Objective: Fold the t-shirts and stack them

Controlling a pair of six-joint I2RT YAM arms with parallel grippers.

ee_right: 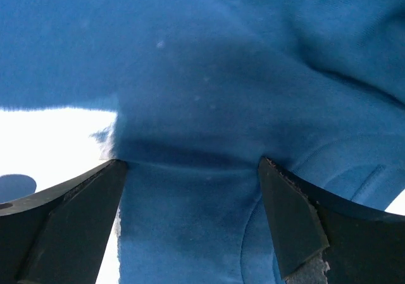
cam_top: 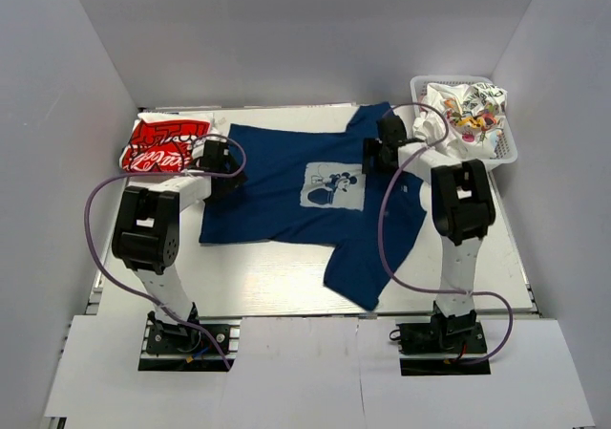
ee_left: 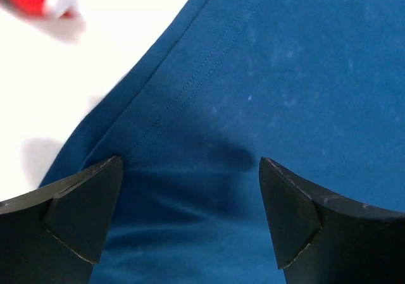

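Observation:
A navy blue t-shirt [cam_top: 286,176] with a pale square cartoon print [cam_top: 331,184] lies spread flat on the white table [cam_top: 277,276]. One sleeve points toward the near edge. My left gripper [cam_top: 221,169] is open, low over the shirt's left hem. In the left wrist view its gripper [ee_left: 190,170] straddles wrinkled blue cloth [ee_left: 285,75]. My right gripper [cam_top: 382,144] is open at the shirt's far right, by the collar. In the right wrist view that gripper [ee_right: 190,167] has blue cloth [ee_right: 190,56] bunched between its fingers. A folded red-and-white t-shirt [cam_top: 164,142] lies at the far left.
A white lattice basket [cam_top: 509,142] at the far right corner holds a crumpled white t-shirt with colourful prints [cam_top: 470,112]. Grey walls close in the table on three sides. Purple cables loop beside each arm.

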